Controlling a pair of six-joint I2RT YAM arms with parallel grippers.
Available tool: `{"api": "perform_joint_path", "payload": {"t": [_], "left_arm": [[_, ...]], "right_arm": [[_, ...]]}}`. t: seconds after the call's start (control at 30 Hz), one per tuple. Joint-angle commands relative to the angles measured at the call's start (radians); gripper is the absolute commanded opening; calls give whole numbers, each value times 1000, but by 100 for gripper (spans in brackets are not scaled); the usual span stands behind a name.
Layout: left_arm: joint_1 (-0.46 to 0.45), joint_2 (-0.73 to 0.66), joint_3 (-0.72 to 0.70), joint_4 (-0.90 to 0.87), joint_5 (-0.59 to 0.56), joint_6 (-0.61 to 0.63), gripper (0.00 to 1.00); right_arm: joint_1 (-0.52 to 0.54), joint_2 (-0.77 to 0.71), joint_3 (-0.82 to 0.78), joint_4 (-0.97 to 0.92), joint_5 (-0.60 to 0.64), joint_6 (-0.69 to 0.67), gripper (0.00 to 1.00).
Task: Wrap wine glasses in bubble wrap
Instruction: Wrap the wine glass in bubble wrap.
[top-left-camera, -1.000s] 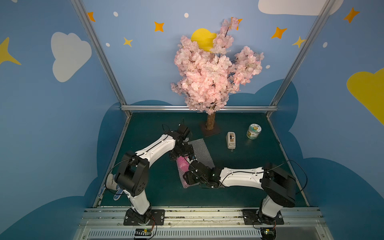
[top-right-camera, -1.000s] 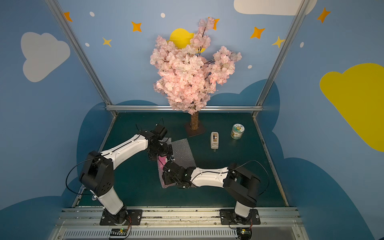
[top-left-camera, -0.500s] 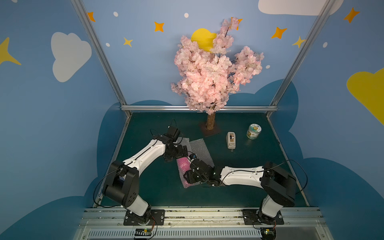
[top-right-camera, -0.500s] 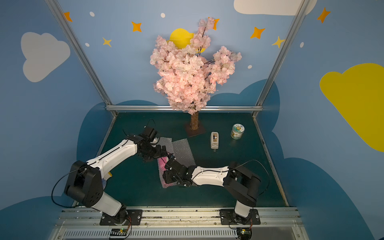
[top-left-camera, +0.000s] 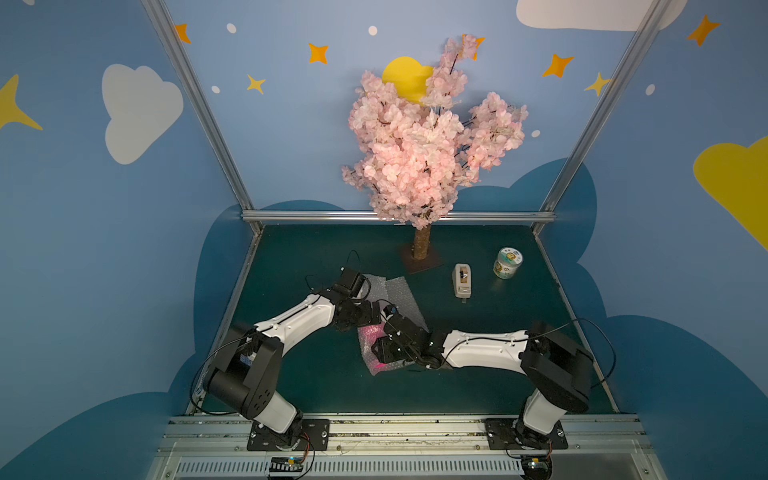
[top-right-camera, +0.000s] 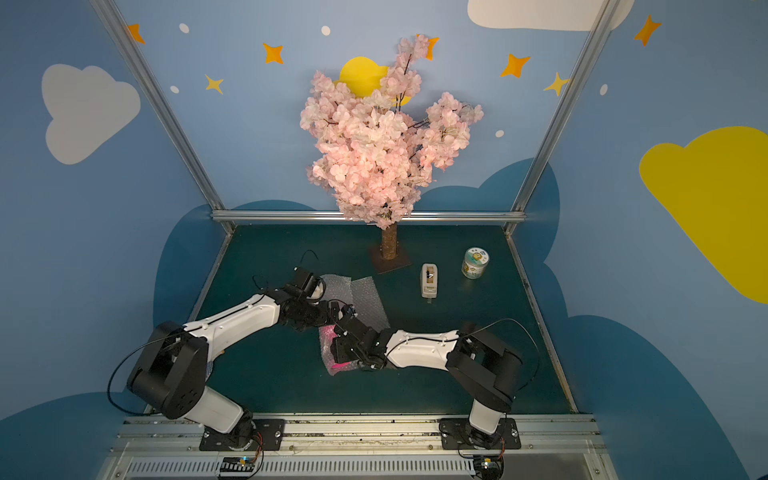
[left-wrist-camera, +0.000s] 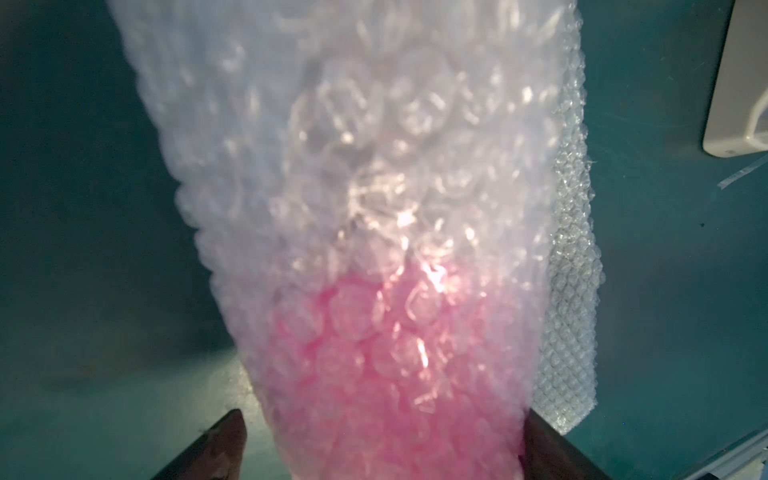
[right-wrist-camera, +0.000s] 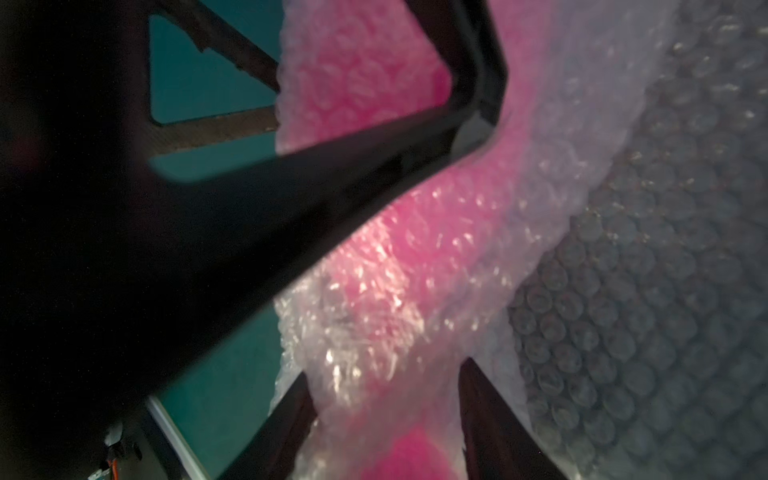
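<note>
Step in hand: the roll-up, part done.

- Pink goblet (top-left-camera: 371, 332) lies on its side near the middle of the table (top-left-camera: 316, 386), already under at least one layer of bubble wrap (top-left-camera: 401, 291). Pink glows through the film in both wrist views.
- The free tail of the sheet lies flat on the table, running off toward 1 o'clock from the bundle in both top views.
- Left gripper (left-wrist-camera: 384, 453) comes in from 8 to 9 o'clock. Jaws stand wide, straddling one wrapped end. One finger (left-wrist-camera: 548, 449) sits against the film and the other (left-wrist-camera: 212, 449) stands clear. Nothing is clamped.
- Right gripper (right-wrist-camera: 386, 422) comes in from 3 o'clock. Jaws are roughly half closed, with fingers (right-wrist-camera: 490, 415) pressing the film on both sides of a narrow wrapped part. This reads as a hold on the goblet through the wrap. Stem or not, I cannot tell.

Next move, as I judge it: turn the bundle toward 1 o'clock over the loose tail. The left jaws should close on their end first, so the layer does not spring back when the right lets go to regrip.

The tape dispenser (top-left-camera: 462, 281) sits at 2 o'clock, well apart, with the jar (top-left-camera: 508, 263) beyond it. Neither blocks the roll.
</note>
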Motion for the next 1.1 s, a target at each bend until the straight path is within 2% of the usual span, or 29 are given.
{"api": "perform_joint_path", "payload": {"t": [0.0, 0.27, 0.4, 0.6, 0.73, 0.87, 1.07], "left_arm": [[-27, 24, -6, 54, -54, -2, 99], [-50, 58, 42, 5, -139, 1, 95], [-52, 83, 67, -28, -151, -8, 94], [-53, 102, 83, -48, -153, -15, 94], [-56, 112, 105, -78, -162, -9, 93], [-60, 127, 128, -107, -177, -2, 93], [-60, 153, 153, -137, -182, -5, 93]], "right_arm": [[6, -23, -11, -9, -28, -36, 54], [-37, -160, -12, -111, -90, -88, 65], [-86, -254, -53, -171, -110, -101, 66], [-204, -354, -134, -248, -54, -61, 63], [-343, -313, -139, -300, -93, -94, 64], [-467, -216, -97, -318, -183, -148, 64], [-564, -18, 57, -353, -344, -315, 60]]}}
